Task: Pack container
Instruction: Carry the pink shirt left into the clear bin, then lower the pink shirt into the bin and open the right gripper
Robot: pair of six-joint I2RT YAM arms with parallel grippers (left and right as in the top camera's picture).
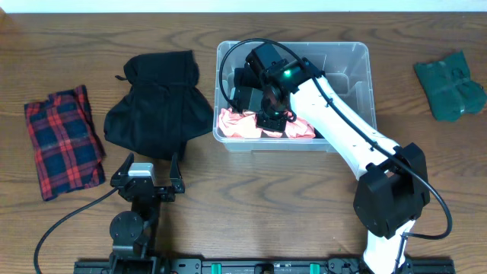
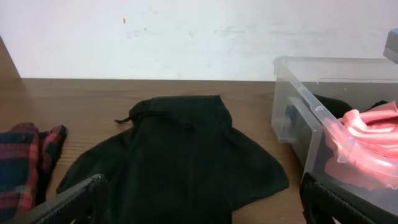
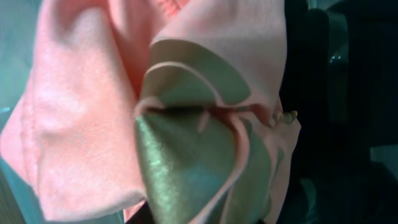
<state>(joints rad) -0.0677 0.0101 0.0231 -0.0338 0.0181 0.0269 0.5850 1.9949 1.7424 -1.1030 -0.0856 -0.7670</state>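
Note:
The container (image 1: pixel 358 61) is a clear plastic bin at the table's centre back, also seen at the right of the left wrist view (image 2: pixel 292 93). A pink cloth (image 1: pixel 236 122) lies bunched along its near wall. My right gripper (image 1: pixel 272 114) reaches down into the bin and sits right on that cloth. The pink cloth (image 3: pixel 81 106) fills the right wrist view and hides the fingers, so the jaws' state does not show. My left gripper (image 1: pixel 148 179) rests open near the front, holding nothing, and faces a black garment (image 2: pixel 180 155).
The black garment (image 1: pixel 156 95) lies left of the bin. A red plaid cloth (image 1: pixel 61 141) lies at the far left and a green cloth (image 1: pixel 450 85) at the far right. Something dark (image 2: pixel 336 106) lies inside the bin behind the pink cloth.

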